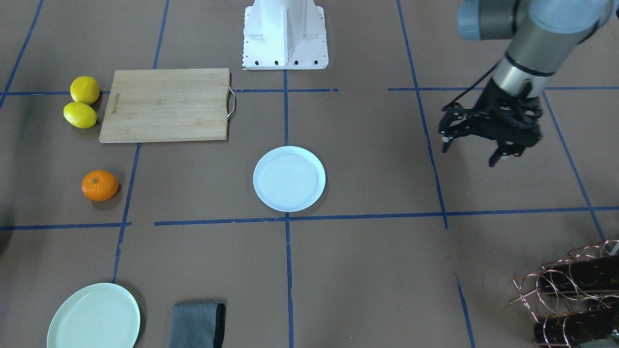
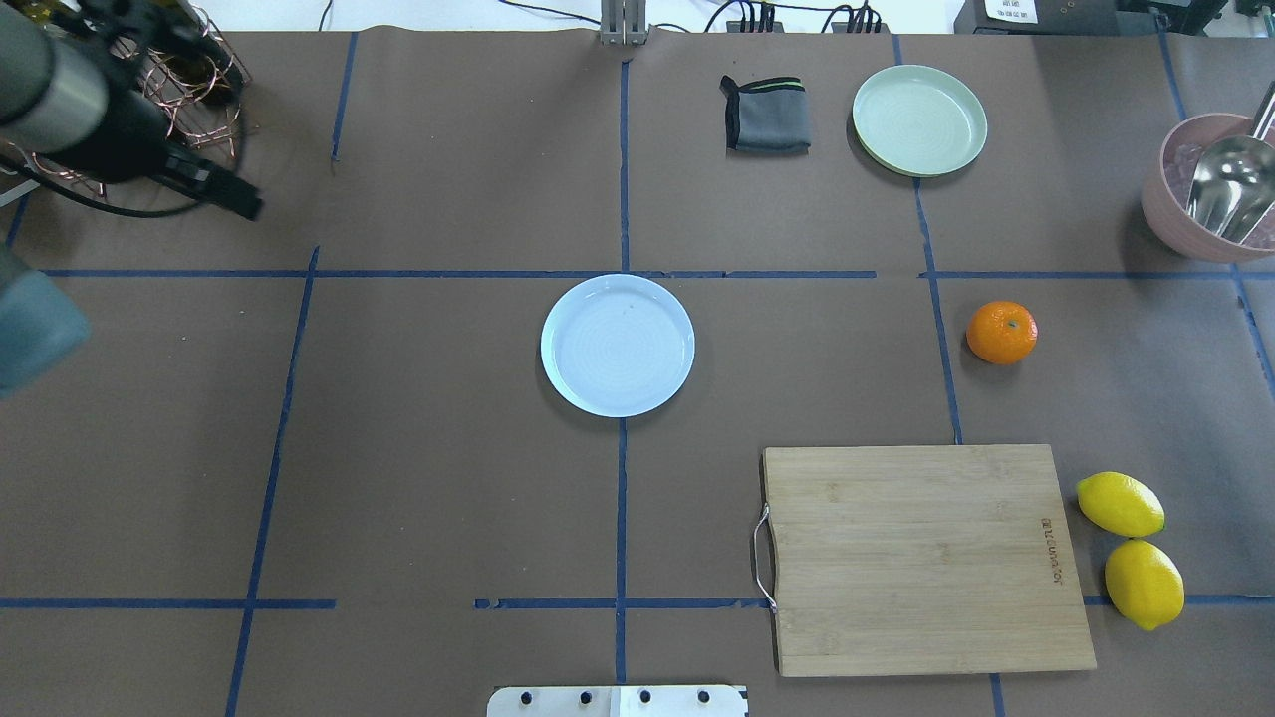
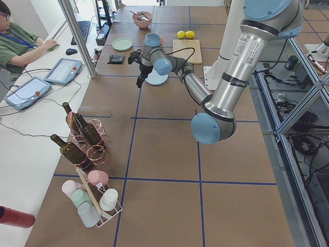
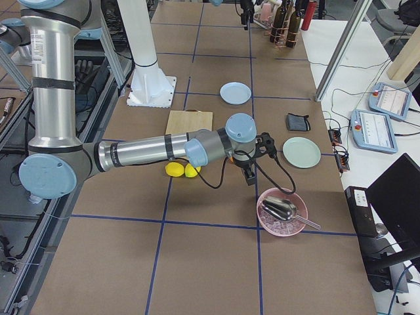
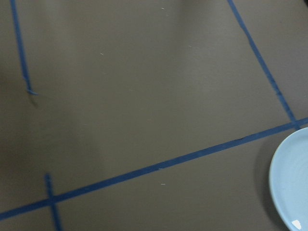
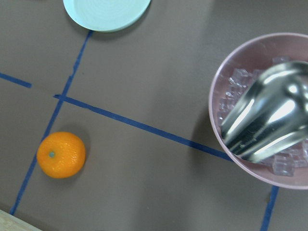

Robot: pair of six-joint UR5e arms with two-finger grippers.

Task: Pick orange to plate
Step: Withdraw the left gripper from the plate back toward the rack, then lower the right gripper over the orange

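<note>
The right tool [image 4: 251,176] shows its jaws wide open. Wrist-view edges cut off the round bluish-white plate [image 5: 293,183] and the round pink ice bowl [image 6: 213,103].

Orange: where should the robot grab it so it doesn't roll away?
Grip the orange across its widest middle, coming straight down from above. It sits stem-up and looks slightly flattened, so its round sides are the best hold. It lies apart from the cutting board and the lemons, leaving room on both sides.
</note>
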